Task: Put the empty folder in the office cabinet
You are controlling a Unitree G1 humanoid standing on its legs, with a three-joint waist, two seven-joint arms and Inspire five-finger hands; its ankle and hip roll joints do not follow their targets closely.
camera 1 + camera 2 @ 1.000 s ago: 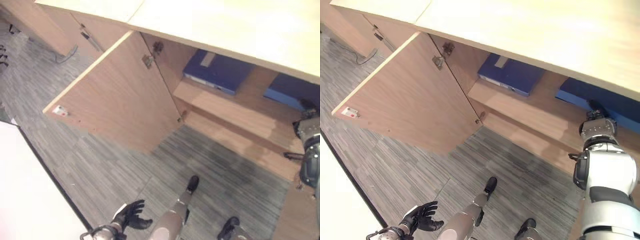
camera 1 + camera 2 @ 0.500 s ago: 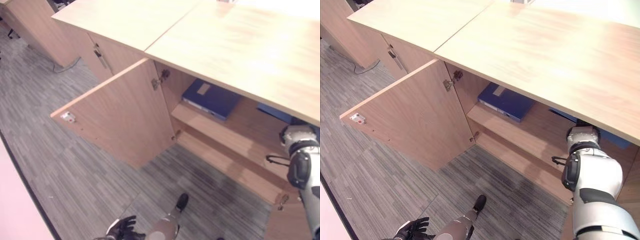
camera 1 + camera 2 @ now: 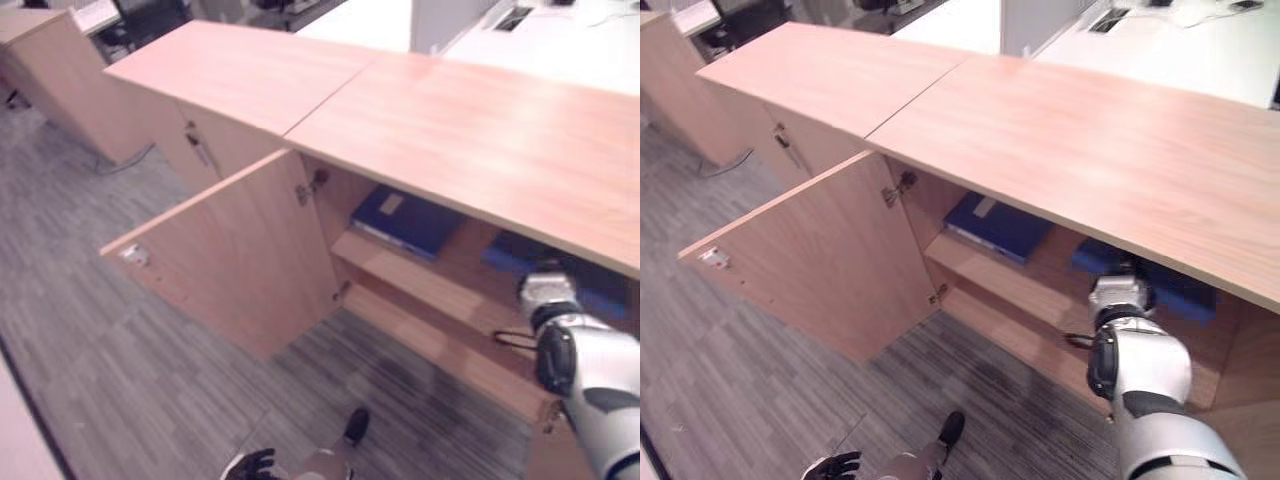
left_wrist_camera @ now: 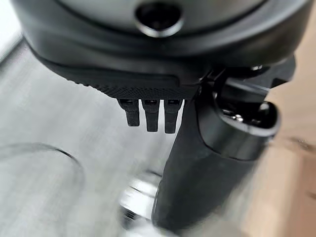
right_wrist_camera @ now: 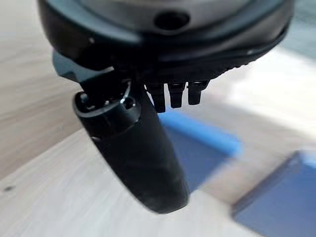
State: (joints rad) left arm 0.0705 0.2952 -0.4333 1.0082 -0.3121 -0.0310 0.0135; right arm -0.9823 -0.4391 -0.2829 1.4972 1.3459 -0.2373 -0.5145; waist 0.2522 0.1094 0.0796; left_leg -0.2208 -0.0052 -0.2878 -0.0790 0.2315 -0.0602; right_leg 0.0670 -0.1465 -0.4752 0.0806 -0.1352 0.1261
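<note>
Right wrist view shows the right hand [image 5: 143, 148] inside the office cabinet [image 3: 1060, 120], apparently open and empty, beside two blue folders [image 3: 998, 226] lying flat on the shelf [image 3: 990, 275]; left hand [image 4: 207, 163] hangs relaxed.

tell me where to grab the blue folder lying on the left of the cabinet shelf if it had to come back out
Probably by its front edge, the long side facing the open doorway. The blue folder lies flat on the shelf with the cabinet top close above, so come in level from the front and pinch that edge. The open door hangs to its left.
</note>
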